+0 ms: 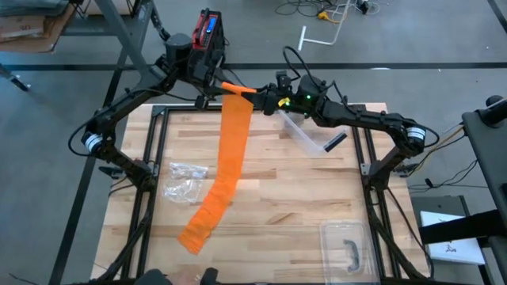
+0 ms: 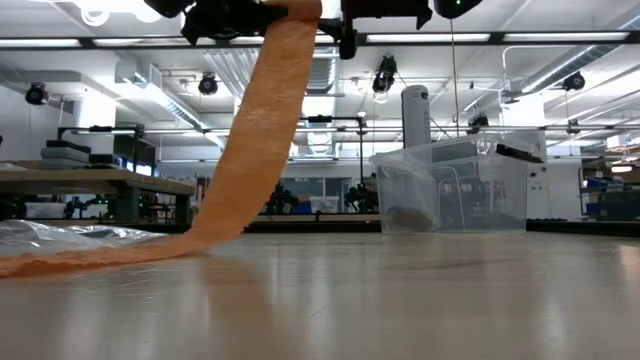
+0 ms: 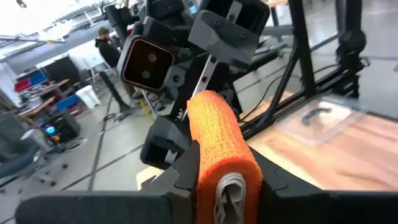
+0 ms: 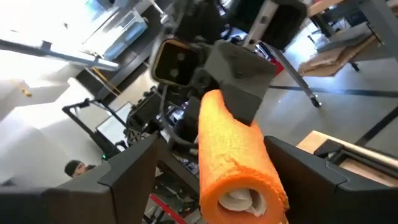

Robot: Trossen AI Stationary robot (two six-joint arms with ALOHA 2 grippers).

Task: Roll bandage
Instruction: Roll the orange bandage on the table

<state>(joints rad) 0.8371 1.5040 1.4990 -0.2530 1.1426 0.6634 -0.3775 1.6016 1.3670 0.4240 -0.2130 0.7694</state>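
An orange bandage is partly rolled. Its roll [image 3: 221, 137] is held level, high above the table's far edge, with my left gripper [image 1: 231, 85] shut on it. From the roll the loose strip [image 1: 230, 150] hangs slanting down, and its lower end [image 1: 198, 229] lies flat on the wooden table. My right gripper [image 1: 265, 99] faces the left one and is open. Its two fingers [image 4: 134, 168] stand wide on either side of the roll's other end [image 4: 239, 199], with a gap showing on only one side. My left gripper pinches the roll between its two fingers [image 3: 186, 168], which sit on opposite sides of the roll near its one end [image 3: 230, 186]. The fingers come in about level, along the roll's axis. The roll is clear of the table, and the strip trails from it.
A clear plastic bin [image 1: 305, 131] with a dark item in it stands at the far right. A crumpled clear wrapper [image 1: 186, 180] lies at the left, beside the strip. A clear lid with a handle [image 1: 347, 245] lies at the near right. The table's middle is bare wood.
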